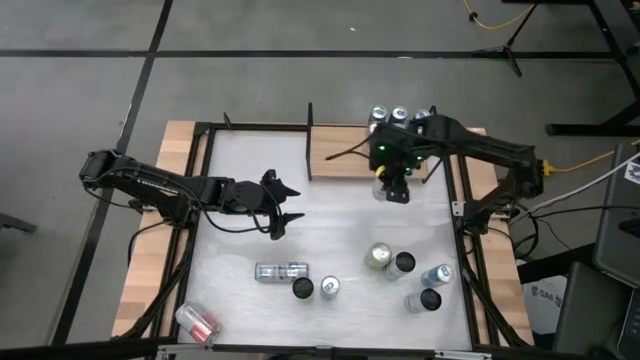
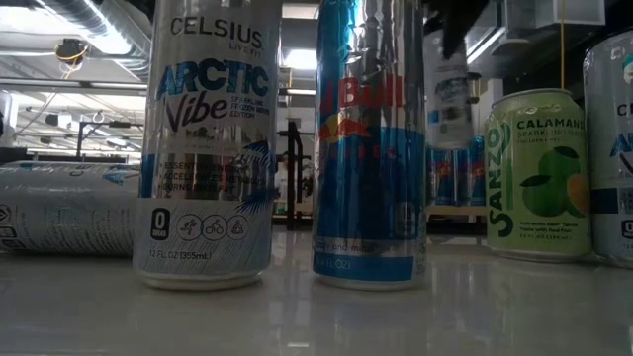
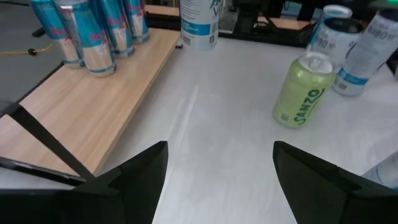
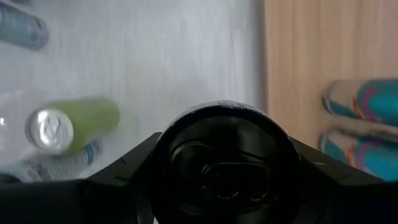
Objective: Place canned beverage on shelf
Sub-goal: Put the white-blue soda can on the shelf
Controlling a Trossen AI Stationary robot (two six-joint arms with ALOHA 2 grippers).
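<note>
High view: right hand [image 1: 392, 186] clamped on a white-and-blue beverage can [image 1: 386, 190], held just at the front edge of the light-brown wooden shelf board [image 1: 340, 156], near its right end. Several blue-and-silver cans [image 1: 400, 117] upright on the shelf's far right corner. Left hand [image 1: 283, 208] spread wide, holding nothing, over the middle of the white counter [image 1: 330, 220]. A lime-green can [image 1: 378, 256] and several more standing on the counter's near right; one silver can [image 1: 281, 271] lying on its side.

Low view: a tall white Celsius can [image 2: 206, 148] and a blue-and-silver can [image 2: 369, 148] up close, the lime-green one [image 2: 538, 173] at right; gripped can [image 2: 447, 89] hanging clear above the counter behind them.

Left wrist view: fingers [image 3: 140, 180] far apart; shelf [image 3: 93, 106] carrying the blue-and-silver cans [image 3: 93, 31]; gripped can [image 3: 199, 23] beside the board's edge.

Right wrist view: dark can top [image 4: 221, 165] pinched between both fingers, shelf board [image 4: 311, 56] just beside.
</note>
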